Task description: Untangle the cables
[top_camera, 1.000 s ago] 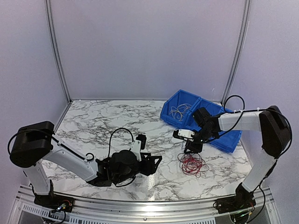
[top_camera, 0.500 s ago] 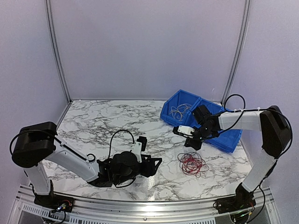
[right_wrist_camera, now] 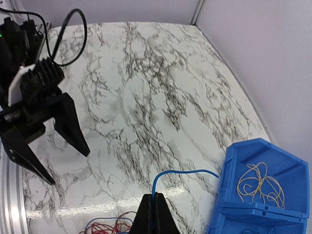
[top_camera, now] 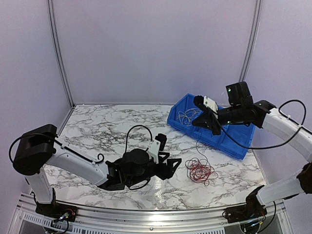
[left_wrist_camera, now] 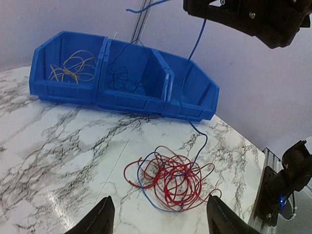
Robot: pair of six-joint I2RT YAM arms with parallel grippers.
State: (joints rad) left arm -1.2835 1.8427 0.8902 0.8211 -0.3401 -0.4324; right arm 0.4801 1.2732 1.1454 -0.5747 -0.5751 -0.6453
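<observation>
The right claw (top_camera: 199,122) is pinched shut on one blue wire (left_wrist_camera: 187,73). It is held high, so the strand hangs down into the red tangle (left_wrist_camera: 170,180) on the surface (left_wrist_camera: 58,161) below, seemingly to draw it clear of the red loops. The left claw (left_wrist_camera: 161,217) stands open and low, with the tangle just ahead of it, likely ready to pin it. Beyond the tangle sits a blue bin (left_wrist_camera: 126,100) holding tan wires (left_wrist_camera: 73,68) and dark wires (left_wrist_camera: 122,78). Nothing blocks either claw, but the strand's lower end is looped among the red.

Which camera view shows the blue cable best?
Left wrist view: the blue cable runs from the right gripper down into the red tangle. Right wrist shows only its pinched end; top external, a faint thread.
</observation>
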